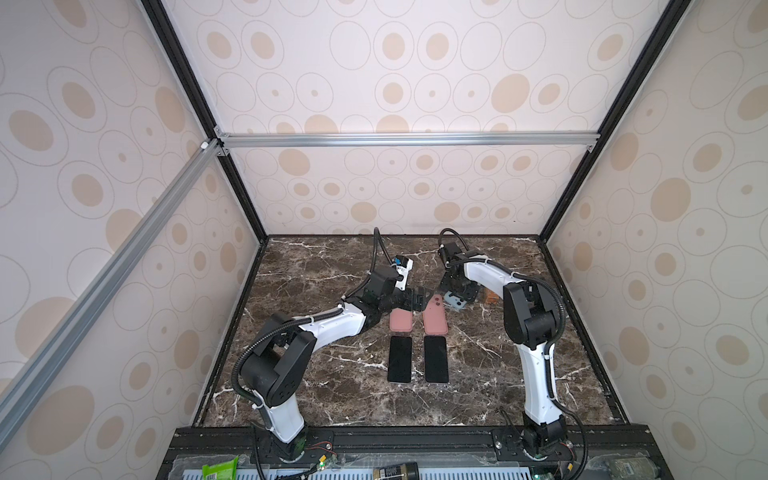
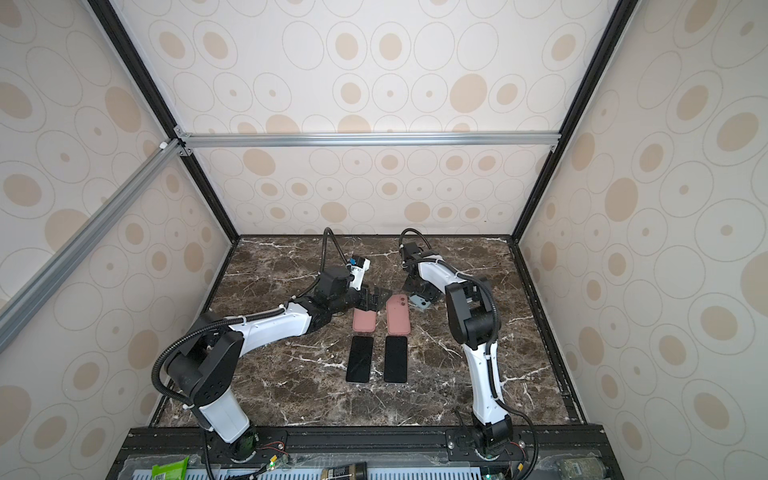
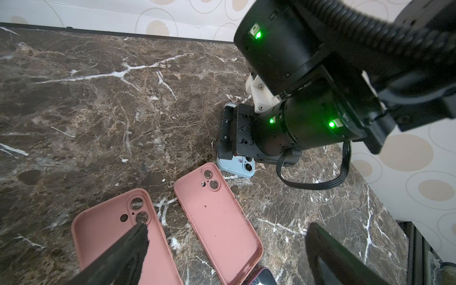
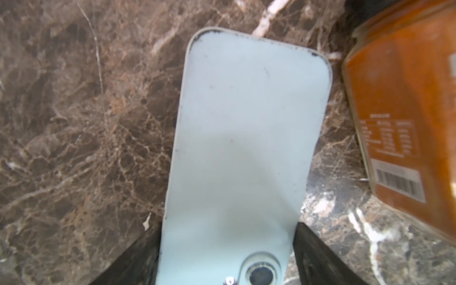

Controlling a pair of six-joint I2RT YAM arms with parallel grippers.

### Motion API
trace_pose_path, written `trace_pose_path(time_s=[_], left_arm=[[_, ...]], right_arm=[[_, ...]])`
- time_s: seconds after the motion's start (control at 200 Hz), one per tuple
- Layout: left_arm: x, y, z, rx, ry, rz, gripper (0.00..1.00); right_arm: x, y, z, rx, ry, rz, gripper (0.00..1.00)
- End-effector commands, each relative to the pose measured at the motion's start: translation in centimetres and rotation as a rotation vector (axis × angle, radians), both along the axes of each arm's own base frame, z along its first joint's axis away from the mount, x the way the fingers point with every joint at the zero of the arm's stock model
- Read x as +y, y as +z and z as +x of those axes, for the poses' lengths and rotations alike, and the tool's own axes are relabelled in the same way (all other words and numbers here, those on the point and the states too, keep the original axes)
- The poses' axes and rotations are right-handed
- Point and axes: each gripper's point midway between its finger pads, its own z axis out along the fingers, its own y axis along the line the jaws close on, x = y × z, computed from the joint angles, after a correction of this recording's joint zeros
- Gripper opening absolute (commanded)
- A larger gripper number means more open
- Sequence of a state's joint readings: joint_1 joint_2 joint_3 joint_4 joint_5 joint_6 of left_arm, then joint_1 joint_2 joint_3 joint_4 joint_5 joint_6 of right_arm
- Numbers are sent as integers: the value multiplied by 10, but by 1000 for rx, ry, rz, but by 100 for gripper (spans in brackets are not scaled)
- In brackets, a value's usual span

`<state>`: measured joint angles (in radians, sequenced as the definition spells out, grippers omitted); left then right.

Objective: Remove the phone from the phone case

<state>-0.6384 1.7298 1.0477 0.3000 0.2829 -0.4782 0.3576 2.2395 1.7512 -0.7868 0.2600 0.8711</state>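
Left arm (image 1: 332, 328) and right arm (image 1: 536, 374): white link shells, black joint housings, ribbed black conduits (image 1: 236, 370) fastened with white ties (image 1: 308, 319); the left gripper (image 3: 227, 229) has matte-black jaws.

left case (image 1: 401, 321) beside right case (image 1: 435, 320), left phone (image 1: 400, 359) and right phone (image 1: 436, 359) just before them; cased phone (image 1: 455, 301) behind right case, jar (image 1: 491, 297) to its right

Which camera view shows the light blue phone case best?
The right wrist view: the light blue case fills the picture, back up. The left wrist view shows only its lens end; the rest is hidden. Both top views show a small piece.
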Motion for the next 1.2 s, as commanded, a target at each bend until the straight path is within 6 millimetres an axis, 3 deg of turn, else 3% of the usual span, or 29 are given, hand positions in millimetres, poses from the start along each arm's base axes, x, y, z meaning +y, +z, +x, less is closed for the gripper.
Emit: trace_pose_path(time_s=[0.0, 0.315, 0.415, 0.435, 0.59, 0.965, 1.195], left_arm=[[2, 3, 8, -11, 20, 4, 99], [-2, -5, 27, 78, 108, -8, 99], [-12, -4, 36, 105, 105, -19, 99], [-14, -3, 38, 111, 102, -23, 99], [-36, -7, 46, 177, 60, -77, 97], [-91, -36, 24, 423, -81, -190, 95], [-124, -50, 9, 499, -169, -202, 84]], right_arm=[[-5, -22, -19, 103, 2, 2, 81], [-5, -8, -40, 63, 122, 194, 76], [2, 0, -52, 45, 208, 241, 76], [-6, 0, -52, 40, 200, 251, 76], [-5, 10, -75, 5, 262, 317, 76], [-2, 25, -110, -144, 340, 478, 76], [-5, 34, -120, -222, 371, 475, 75]])
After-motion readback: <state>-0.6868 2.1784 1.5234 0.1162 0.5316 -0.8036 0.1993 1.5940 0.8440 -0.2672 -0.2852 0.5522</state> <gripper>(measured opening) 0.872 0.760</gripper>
